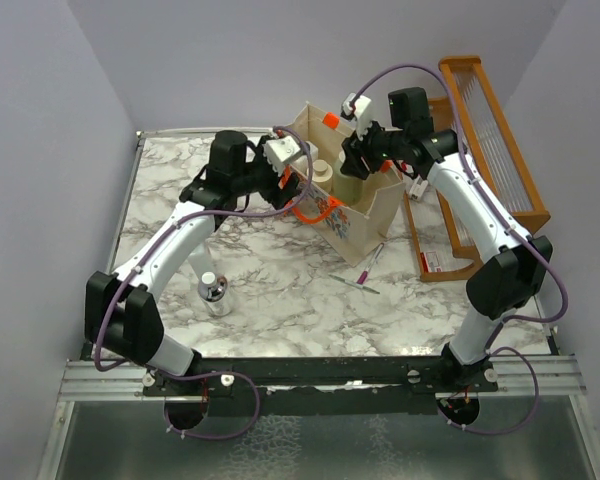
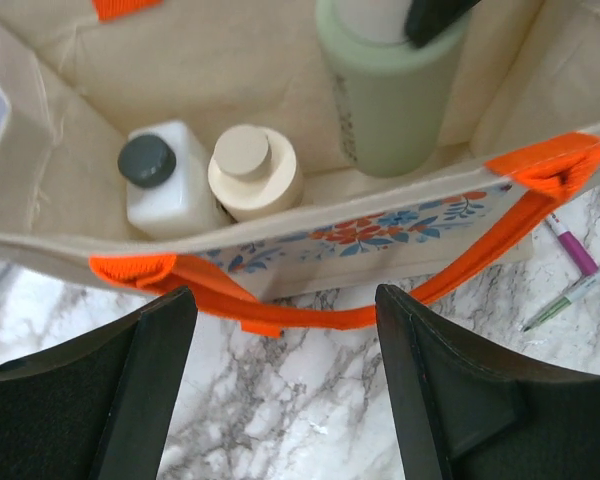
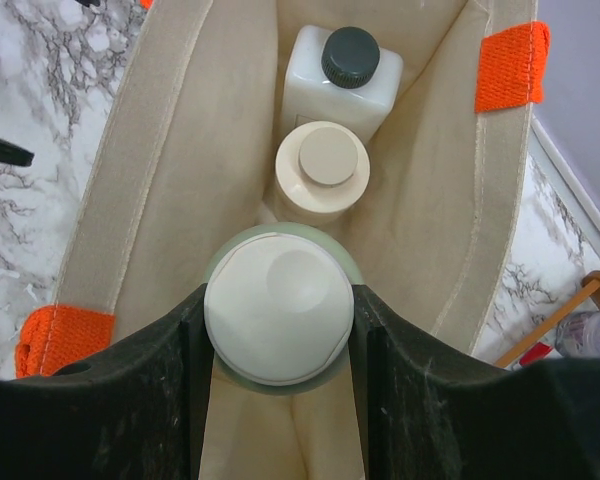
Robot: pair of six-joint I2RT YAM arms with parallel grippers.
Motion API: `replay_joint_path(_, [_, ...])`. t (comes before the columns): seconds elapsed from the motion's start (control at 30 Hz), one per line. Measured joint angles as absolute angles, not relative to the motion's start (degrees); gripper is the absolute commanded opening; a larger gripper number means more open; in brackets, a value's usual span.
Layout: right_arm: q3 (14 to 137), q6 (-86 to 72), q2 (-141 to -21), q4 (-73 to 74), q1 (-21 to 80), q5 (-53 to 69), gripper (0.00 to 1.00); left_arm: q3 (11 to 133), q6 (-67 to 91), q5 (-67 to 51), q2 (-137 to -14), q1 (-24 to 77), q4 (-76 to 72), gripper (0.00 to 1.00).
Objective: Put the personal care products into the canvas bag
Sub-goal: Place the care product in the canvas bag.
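nearest the arm bases, the short clear bottle (image 1: 215, 293) with its chrome cap stands upright on the marble table (image 1: 280, 315). it is just beside the left forearm and well apart from the canvas bag (image 1: 358, 225). two pens (image 1: 365, 273) lie on the marble near the bag's front corner.

beyond them, the left gripper (image 2: 285, 325) hovers over the table at the bag's near side. its jaws are spread wide with nothing between them. in the left wrist view its two dark fingers (image 2: 130, 400) frame the drooping orange handle (image 2: 310, 317); whether either finger touches the handle cannot be told.

the bag stands upright with its mouth open. the floral print is on the side facing the left gripper, and orange tabs (image 3: 510, 65) are sewn at the rim.

inside the bag, three products stand in a row along its length:
- a white bottle (image 3: 340, 75) with a dark cap, at one end
- the beige bottle (image 3: 322, 172) with a cream cap, just beside the white one, in the middle
- the taller olive-green bottle (image 2: 390, 110), at the other end

the right gripper (image 3: 278, 300) reaches down into the bag's mouth from the far side. it is clamped on the cream cap of the olive-green bottle, one finger pressed against each side. that bottle is upright and inside the bag's walls; whether its base rests on the bag's floor cannot be told.

farthest back, an orange wooden rack (image 1: 495, 140) with pale slats sits at the table's right rear, just beyond the bag.
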State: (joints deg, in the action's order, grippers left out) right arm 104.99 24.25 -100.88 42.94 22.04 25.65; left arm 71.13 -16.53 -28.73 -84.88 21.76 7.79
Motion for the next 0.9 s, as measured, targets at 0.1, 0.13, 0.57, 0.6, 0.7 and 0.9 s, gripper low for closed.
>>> replay_joint_path(0.1, [104.7,24.2,-101.0,42.5,22.0,26.1,0.01,74.5,-22.9,-28.8,-84.8,23.9,11.2,0.75])
replay_joint_path(0.13, [104.6,24.1,-101.0,42.4,22.0,26.2,0.01,75.3,-24.9,-28.8,-84.8,24.6,12.2,0.75])
replay_joint_path(0.57, [103.4,23.7,-101.3,41.9,22.0,26.9,0.01,84.6,-48.4,-27.4,-90.6,34.3,24.1,0.73])
replay_joint_path(0.6, [103.1,23.7,-101.3,41.9,22.0,26.9,0.01,84.6,-49.1,-27.3,-91.2,34.6,24.4,0.69])
replay_joint_path(0.7, [102.1,23.6,-101.3,41.8,22.0,26.9,0.01,84.5,-51.2,-26.8,-93.3,35.5,25.5,0.59])
replay_joint_path(0.9, [101.3,23.6,-101.3,41.8,22.0,26.9,0.01,81.1,-54.2,-26.5,-93.3,36.2,25.6,0.35])
